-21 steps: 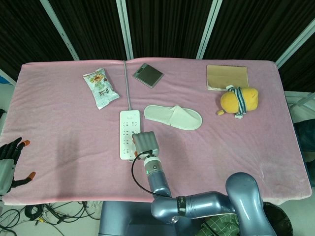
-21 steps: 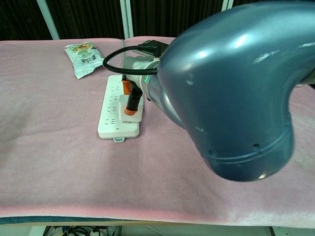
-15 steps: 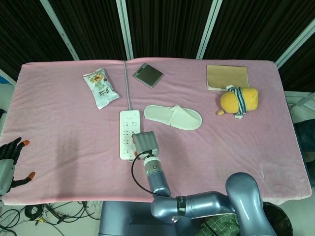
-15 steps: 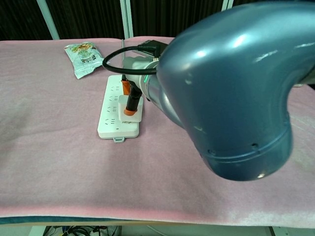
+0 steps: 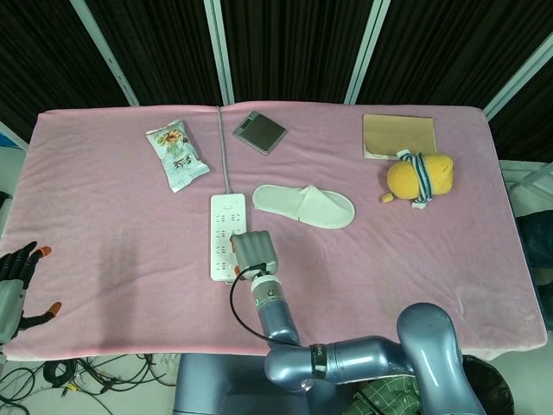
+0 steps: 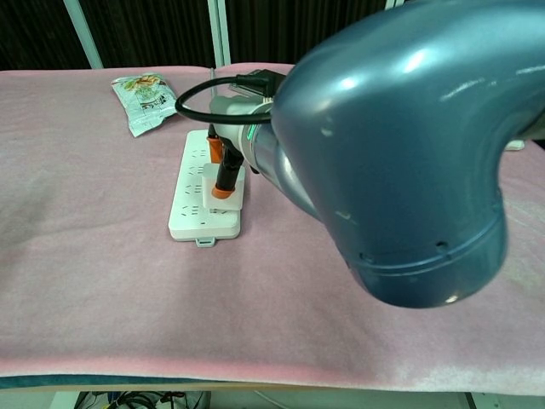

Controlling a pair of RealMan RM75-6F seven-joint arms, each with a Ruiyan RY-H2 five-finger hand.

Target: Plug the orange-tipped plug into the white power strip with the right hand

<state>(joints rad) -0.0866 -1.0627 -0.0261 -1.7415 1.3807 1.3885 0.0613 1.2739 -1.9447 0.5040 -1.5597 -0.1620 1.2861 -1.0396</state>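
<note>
The white power strip lies lengthwise at the table's middle left, and its grey cable runs to the far edge. My right hand hovers over the strip's near end and hides the sockets there. In the chest view, its orange-tipped fingers pinch the white body of the orange-tipped plug, which stands on the strip near its right edge. I cannot tell whether the pins are seated. My left hand hangs off the table's left edge with fingers spread, holding nothing.
A snack packet and a dark flat device lie beyond the strip. A white slipper sits just right of it. A yellow plush toy and a brown pad are far right. My right arm fills the chest view.
In the chest view my right hand and the plug have shifted slightly to the left over the strip. The left hand has not moved.
</note>
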